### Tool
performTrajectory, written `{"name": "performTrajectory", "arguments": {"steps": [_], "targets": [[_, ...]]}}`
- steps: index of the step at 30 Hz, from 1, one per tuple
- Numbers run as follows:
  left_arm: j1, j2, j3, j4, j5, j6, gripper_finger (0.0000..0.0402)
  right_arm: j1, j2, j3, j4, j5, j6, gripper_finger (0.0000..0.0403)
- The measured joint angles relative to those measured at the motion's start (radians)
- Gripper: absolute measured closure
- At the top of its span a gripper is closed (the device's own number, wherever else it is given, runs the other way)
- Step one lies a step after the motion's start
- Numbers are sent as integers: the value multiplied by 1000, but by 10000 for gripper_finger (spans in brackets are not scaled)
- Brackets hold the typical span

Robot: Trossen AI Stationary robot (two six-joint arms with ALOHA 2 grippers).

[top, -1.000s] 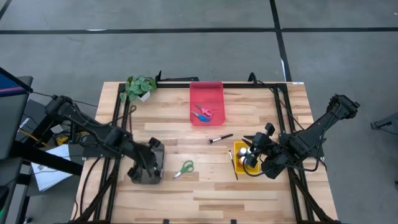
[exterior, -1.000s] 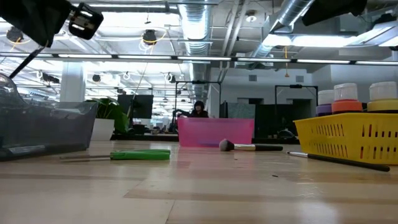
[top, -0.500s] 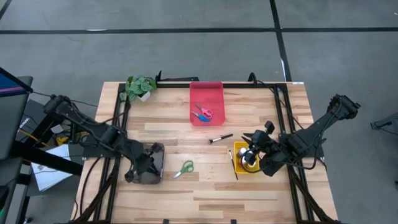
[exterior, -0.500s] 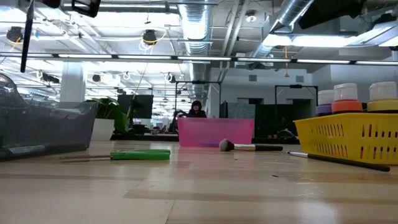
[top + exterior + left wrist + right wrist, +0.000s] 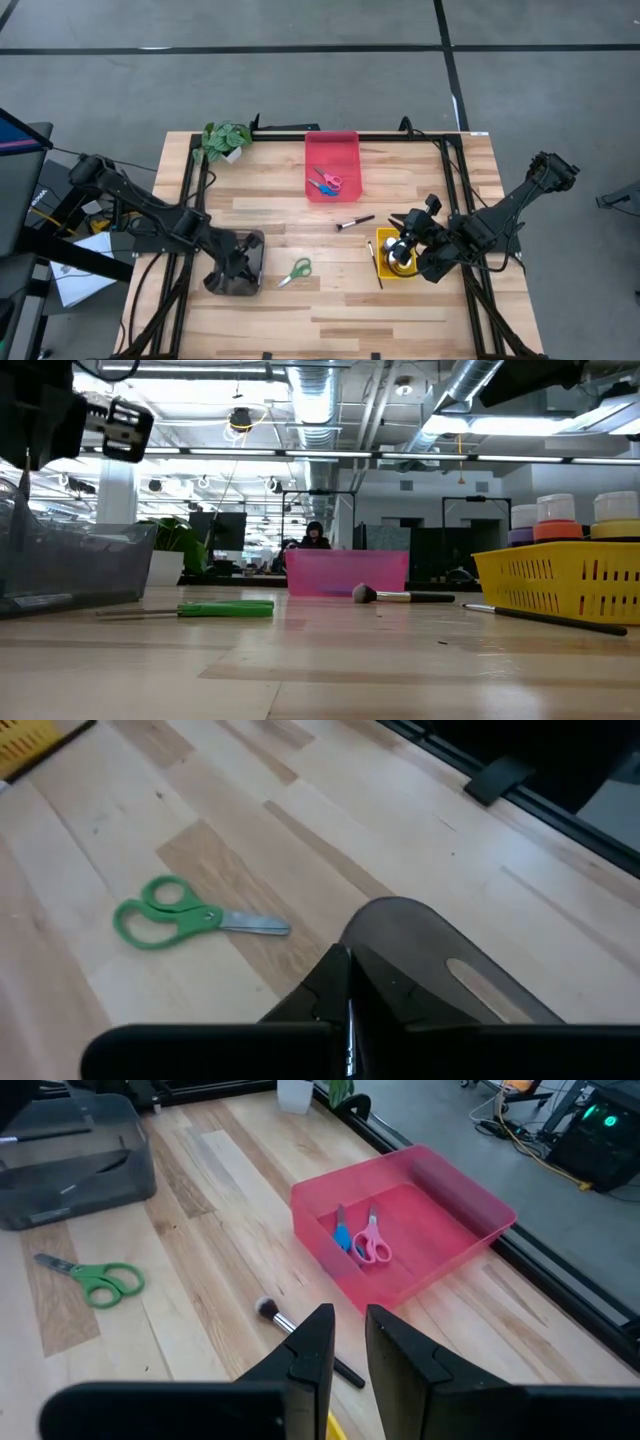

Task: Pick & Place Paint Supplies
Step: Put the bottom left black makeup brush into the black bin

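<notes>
Hovering over grey tray (image 5: 243, 262), my left gripper (image 5: 236, 266) pressed shut; green scissors (image 5: 296, 270) just beside, blades pointing toward me. Right gripper (image 5: 409, 243) farther, narrowly parted, empty.

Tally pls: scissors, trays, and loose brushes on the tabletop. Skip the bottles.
Scissors: 3 (green scissors, pink scissors, blue scissors)
Trays: 3 (red tray, yellow tray, grey tray)
Loose brushes: 2 (round-tipped brush, thin brush)
Total: 8
</notes>
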Motion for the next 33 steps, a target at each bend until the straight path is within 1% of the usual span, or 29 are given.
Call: {"name": "performTrajectory", "arguments": {"steps": [3, 9, 17, 21, 33], "targets": [[24, 0, -32, 35, 32, 0, 401, 0, 0, 0, 8, 0, 0, 346], [67, 0, -73, 35, 43, 56, 401, 0, 0, 0, 12, 0, 0, 346], [166, 0, -89, 43, 197, 167, 401, 0, 0, 0, 14, 0, 0, 346], [188, 0, -89, 49, 238, 205, 401, -10, 0, 0, 25, -1, 0, 346], [188, 0, -89, 48, 241, 205, 401, -17, 0, 0, 33, -5, -11, 346]]}}
